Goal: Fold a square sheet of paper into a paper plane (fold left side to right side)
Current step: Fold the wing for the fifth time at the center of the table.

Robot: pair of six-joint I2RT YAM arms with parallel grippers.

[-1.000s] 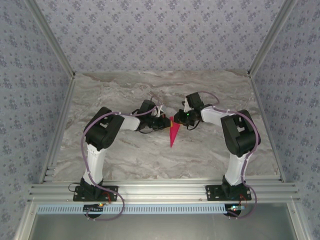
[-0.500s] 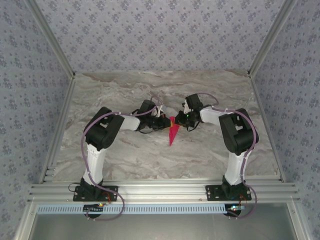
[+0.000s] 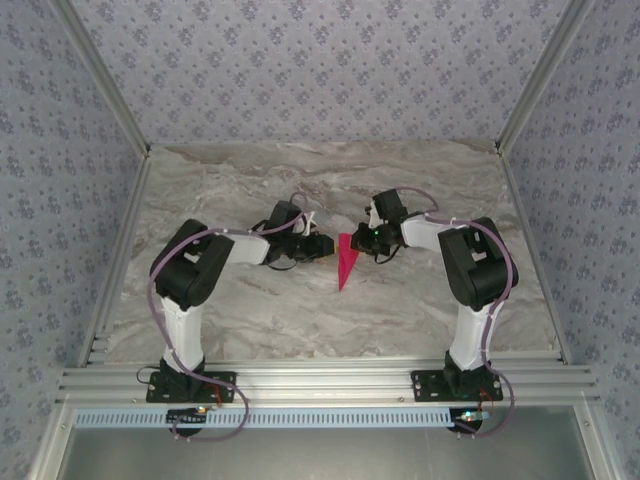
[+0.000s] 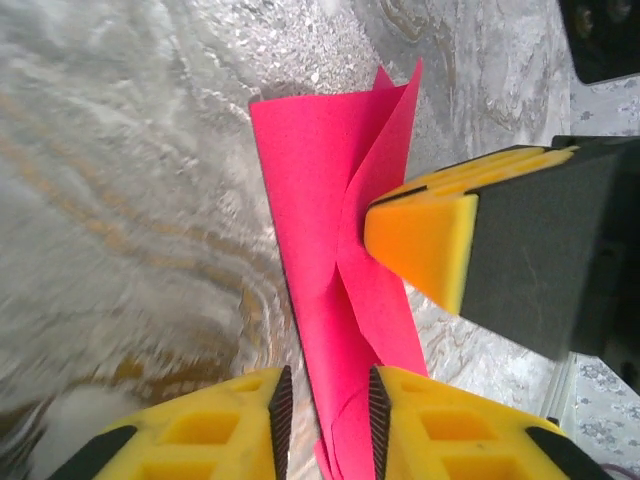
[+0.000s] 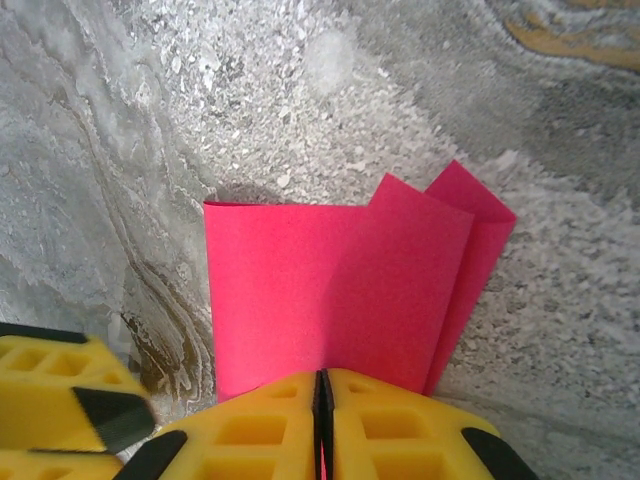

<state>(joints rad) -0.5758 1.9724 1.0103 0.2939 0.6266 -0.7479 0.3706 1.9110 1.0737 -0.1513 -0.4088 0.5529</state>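
The magenta-pink paper plane (image 3: 345, 265) lies mid-table as a narrow dart, its tip toward the near edge and its wide end between the two grippers. My right gripper (image 3: 356, 240) is shut on that wide end; in the right wrist view its jaws (image 5: 322, 420) meet on the folded paper (image 5: 330, 290). My left gripper (image 3: 324, 246) sits just left of the paper and is open. In the left wrist view the paper (image 4: 320, 200) lies beyond the open fingertips of the left gripper (image 4: 325, 420), with a raised flap touching a right finger (image 4: 425, 245).
The marble-patterned tabletop (image 3: 250, 310) stretches bare around the paper. Patterned walls with aluminium rails (image 3: 120, 250) close in the left, right and back. A left finger (image 5: 60, 390) shows at the lower left of the right wrist view.
My left arm has drawn back to the left, its elbow swinging outward, and its jaws now stand off the paper's edge. The right gripper and the paper have stayed put.
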